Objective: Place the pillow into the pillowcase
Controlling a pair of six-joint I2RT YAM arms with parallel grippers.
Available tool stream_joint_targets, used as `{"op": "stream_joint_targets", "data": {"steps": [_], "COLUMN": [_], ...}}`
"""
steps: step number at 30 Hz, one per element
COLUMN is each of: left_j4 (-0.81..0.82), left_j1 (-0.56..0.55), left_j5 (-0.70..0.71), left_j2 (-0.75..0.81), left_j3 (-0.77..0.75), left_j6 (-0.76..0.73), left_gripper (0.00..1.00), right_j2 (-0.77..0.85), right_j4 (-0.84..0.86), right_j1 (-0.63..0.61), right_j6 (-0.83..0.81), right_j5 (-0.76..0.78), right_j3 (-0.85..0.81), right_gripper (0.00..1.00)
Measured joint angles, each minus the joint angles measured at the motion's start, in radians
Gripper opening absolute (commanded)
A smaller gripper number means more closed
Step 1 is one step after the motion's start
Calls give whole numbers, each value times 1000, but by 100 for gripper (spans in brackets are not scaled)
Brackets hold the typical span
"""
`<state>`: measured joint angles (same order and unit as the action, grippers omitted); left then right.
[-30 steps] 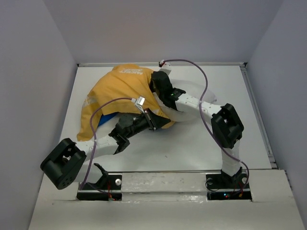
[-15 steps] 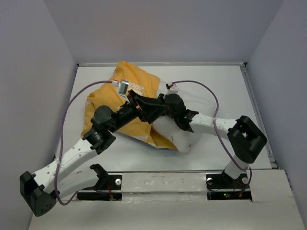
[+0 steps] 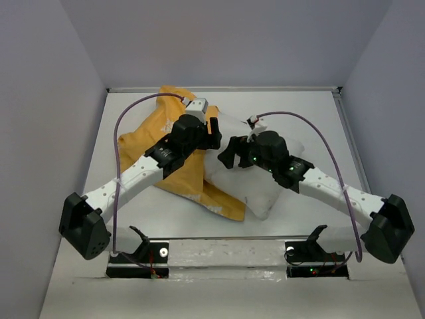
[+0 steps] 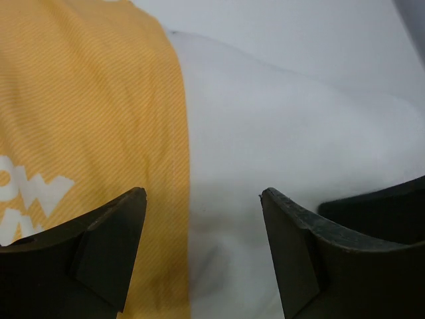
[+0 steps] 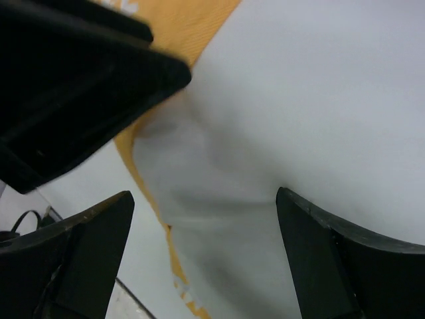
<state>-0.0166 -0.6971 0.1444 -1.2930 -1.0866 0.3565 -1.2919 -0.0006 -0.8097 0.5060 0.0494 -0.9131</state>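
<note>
The yellow-orange pillowcase (image 3: 143, 139) lies crumpled left of centre on the table. The white pillow (image 3: 259, 189) lies against its right side, with the pillowcase edge running along and under the pillow's front. My left gripper (image 3: 214, 136) hovers open over the seam where the pillowcase (image 4: 86, 119) meets the pillow (image 4: 285, 133), and nothing is between its fingers (image 4: 106, 252). My right gripper (image 3: 229, 151) is also open, just above the pillow (image 5: 299, 100), facing the left gripper (image 5: 73, 80). A strip of pillowcase (image 5: 199, 20) shows beside it. Neither gripper (image 4: 202, 196) (image 5: 204, 199) holds cloth.
Both arms reach in from the near corners and meet over the middle of the white table (image 3: 319, 119). Purple cables (image 3: 119, 133) arc above each arm. Grey walls close the table on the left, back and right. A metal rail (image 3: 219, 249) runs along the near edge.
Both grippers went from shut to open and let go of the cloth. The right arm swung outward, both elbows now near the table's sides. The pillow now lies more exposed beside the pillowcase.
</note>
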Motion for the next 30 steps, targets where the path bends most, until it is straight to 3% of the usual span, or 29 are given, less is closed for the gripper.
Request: {"op": "stream_joint_targets", "data": {"steps": [4,7,17,22,23,29,30], "left_j4": [-68,-94,-141,-165,-166,-161,-159], "left_j1": [-3,-3,-3,-3,-4,-8,-8], "left_j5": [41,71,216,292,307,410,427], "left_j2": [-80,-159,-396,-484,-497,-544,-554], "left_j3": [-19,-114,-310,-389,-401,-450,-461], "left_j6": [-72,-128,-244,-296,-301,-364,-376], "left_gripper": [80,80,65,49,42,25,15], "right_j2": [80,70,-36,-70,-76,-149,-172], "right_j4": [-79,-119,-150,-146,-146,-138,-132], "right_j1": [177,290,349,372,378,399,407], "right_j6": [-55,-86,-126,-145,-153,-237,-259], "right_j5": [-56,-84,-139,-165,-173,-240,-264], "right_j3": [-5,-34,-140,-180,-187,-262,-279], "right_gripper": [91,90,87,85,86,91,91]}}
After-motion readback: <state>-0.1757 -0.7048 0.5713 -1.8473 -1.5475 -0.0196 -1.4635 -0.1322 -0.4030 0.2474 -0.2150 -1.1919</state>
